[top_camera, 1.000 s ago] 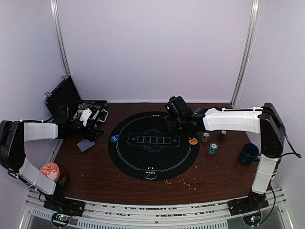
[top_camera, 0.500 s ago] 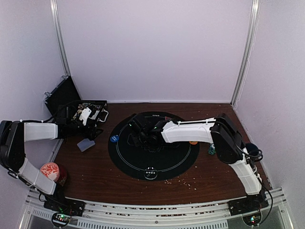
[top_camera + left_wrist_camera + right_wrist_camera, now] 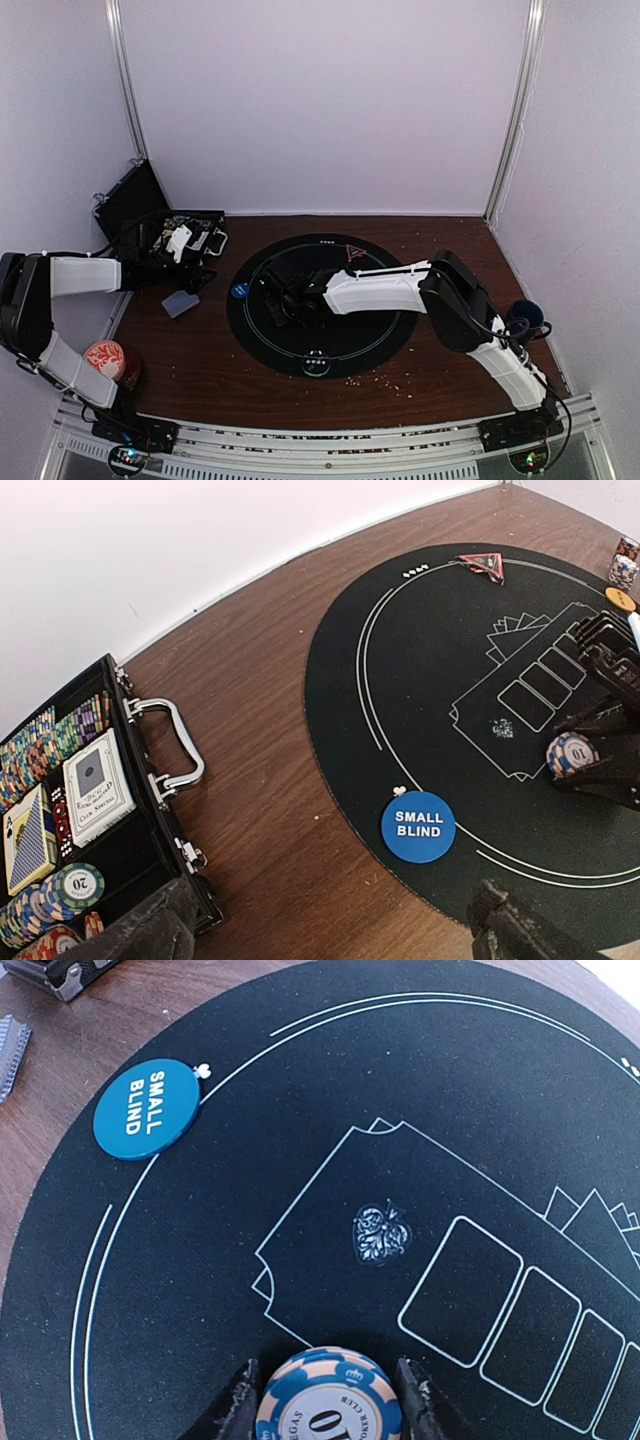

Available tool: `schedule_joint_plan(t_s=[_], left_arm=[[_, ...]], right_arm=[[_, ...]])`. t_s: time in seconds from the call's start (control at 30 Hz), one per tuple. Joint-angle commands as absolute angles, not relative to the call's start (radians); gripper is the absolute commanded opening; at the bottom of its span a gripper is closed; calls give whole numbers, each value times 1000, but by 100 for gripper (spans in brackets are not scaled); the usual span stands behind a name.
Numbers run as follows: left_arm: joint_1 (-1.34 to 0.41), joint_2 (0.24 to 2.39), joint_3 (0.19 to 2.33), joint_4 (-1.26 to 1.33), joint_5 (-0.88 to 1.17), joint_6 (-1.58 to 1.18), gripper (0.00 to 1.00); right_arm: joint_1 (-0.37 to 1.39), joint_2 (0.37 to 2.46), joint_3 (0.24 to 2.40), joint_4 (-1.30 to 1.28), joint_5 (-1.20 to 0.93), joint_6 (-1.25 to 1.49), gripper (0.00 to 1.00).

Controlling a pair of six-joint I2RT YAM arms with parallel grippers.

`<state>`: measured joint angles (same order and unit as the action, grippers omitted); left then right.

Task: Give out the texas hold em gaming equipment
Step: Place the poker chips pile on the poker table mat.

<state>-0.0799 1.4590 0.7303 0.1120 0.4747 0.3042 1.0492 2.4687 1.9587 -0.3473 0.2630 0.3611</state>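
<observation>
Your right gripper [image 3: 328, 1410] is partly closed on the poker chips [image 3: 330, 1385], a finger pressed to each side. It holds them over the left half of the black poker mat [image 3: 300, 1110]. The blue SMALL BLIND button [image 3: 148, 1108] lies well apart, at the mat's edge. The top view hides that grip under the right arm [image 3: 380, 288]. The left wrist view shows the chips as a short striped stack, the red triangle marker [image 3: 483, 564] at the mat's far rim, and the open case [image 3: 150, 850]. Your left gripper [image 3: 335, 905] stands wide, holding nothing, beside the case.
</observation>
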Motion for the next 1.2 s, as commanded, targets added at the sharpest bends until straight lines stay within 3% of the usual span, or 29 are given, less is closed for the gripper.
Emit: schedule_joint_plan(t_s=[0.0, 0.3, 0.53, 0.83, 1.0, 1.17], left_arm=[[-75, 1457, 723, 153, 485, 304, 98], [-76, 1443, 730, 86, 558, 375, 98], [-106, 1440, 819, -71, 657, 433, 98], [-330, 1535, 964, -233, 481, 483, 98], [-378, 1698, 1097, -349, 533, 476, 98], [-423, 1819, 1188, -410, 552, 472, 98]], right_arm=[[1052, 2478, 1979, -371, 260, 349, 52], [1049, 2314, 1905, -425, 277, 334, 99], [1029, 2000, 1605, -411, 362, 323, 100], [991, 1652, 1137, -316, 470, 343, 100], [969, 1547, 967, -220, 497, 366, 100], [967, 1538, 941, -205, 517, 393, 100]])
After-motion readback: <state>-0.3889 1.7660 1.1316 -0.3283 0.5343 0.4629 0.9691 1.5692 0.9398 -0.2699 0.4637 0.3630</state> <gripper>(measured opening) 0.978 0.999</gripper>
